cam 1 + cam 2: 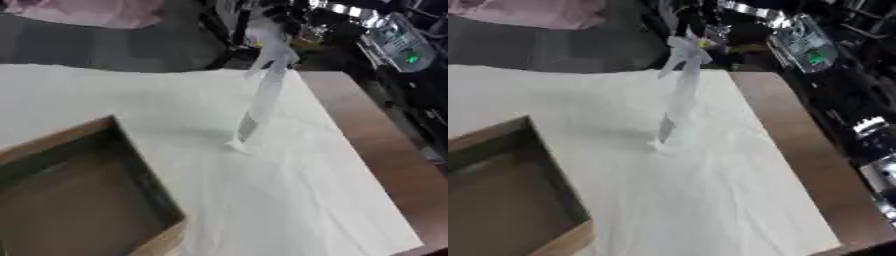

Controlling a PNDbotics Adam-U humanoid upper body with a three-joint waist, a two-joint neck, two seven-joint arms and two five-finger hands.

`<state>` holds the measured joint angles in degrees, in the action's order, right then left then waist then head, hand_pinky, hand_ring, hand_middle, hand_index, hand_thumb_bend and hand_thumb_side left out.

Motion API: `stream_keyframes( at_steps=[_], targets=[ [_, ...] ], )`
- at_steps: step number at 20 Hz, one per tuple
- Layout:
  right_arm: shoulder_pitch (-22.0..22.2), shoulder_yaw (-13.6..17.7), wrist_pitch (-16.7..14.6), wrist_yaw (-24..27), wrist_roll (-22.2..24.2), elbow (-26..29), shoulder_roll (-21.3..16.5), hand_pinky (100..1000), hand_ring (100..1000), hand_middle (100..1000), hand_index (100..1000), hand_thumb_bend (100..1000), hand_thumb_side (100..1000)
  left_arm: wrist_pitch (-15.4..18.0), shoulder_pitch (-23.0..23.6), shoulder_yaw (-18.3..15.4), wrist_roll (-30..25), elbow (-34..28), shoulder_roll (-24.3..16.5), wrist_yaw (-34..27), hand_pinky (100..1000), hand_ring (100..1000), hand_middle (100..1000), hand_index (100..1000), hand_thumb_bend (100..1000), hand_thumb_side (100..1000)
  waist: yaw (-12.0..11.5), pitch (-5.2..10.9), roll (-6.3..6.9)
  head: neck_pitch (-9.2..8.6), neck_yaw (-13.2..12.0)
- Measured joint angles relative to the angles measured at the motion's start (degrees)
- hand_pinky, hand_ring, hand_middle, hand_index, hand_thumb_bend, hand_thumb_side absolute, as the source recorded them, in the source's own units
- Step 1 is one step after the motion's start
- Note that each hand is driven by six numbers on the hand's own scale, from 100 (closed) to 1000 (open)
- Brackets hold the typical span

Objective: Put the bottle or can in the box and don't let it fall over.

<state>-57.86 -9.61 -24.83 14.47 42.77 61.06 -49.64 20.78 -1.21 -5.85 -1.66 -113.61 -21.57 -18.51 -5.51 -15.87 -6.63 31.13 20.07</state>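
Blur hides whether the right hand [289, 31] grips the pale bottle [262, 95], which leans, base on the white cloth [262, 200], just right of the open box [61, 136], probably mid-lift.

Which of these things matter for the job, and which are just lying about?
For the job:
tall pale blurred thing, probably the bottle
open box

Just lying about:
white cloth
brown table
pink thing
device with a green light
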Motion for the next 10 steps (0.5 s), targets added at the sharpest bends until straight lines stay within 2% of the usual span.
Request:
stream_keyframes(
  at_steps=[6,7,8,10],
  targets=[
    [0.6,0.0,0.1,0.2,0.1,0.3,0.0,1000,1000,1000,989,100,608,0.0,0.1,0.0,0.0,0.0,0.4,0.0,678,429,907,928,224,809,0.0,0.0,0.31,0.02,0.0],
    [0.8,-0.1,0.1,0.3,0.1,0.3,0.0,1000,1000,1000,987,100,577,0.0,0.1,0.0,0.0,0.0,0.4,0.0,678,428,907,928,216,805,-0.1,0.0,0.31,0.01,0.1],
    [1.0,-0.3,0.1,0.4,0.1,0.3,0.0,1000,1000,1000,985,100,612,0.0,0.1,0.0,0.0,0.0,0.4,0.0,678,428,907,928,225,810,-0.1,0.0,0.33,0.0,0.2],
    [1.2,-0.4,0.1,0.5,0.1,0.4,0.0,1000,1000,1000,985,100,613,0.0,0.1,0.0,0.0,0.0,0.4,0.0,678,427,907,928,224,810,-0.1,0.0,0.34,-0.02,0.3]
  ],
)
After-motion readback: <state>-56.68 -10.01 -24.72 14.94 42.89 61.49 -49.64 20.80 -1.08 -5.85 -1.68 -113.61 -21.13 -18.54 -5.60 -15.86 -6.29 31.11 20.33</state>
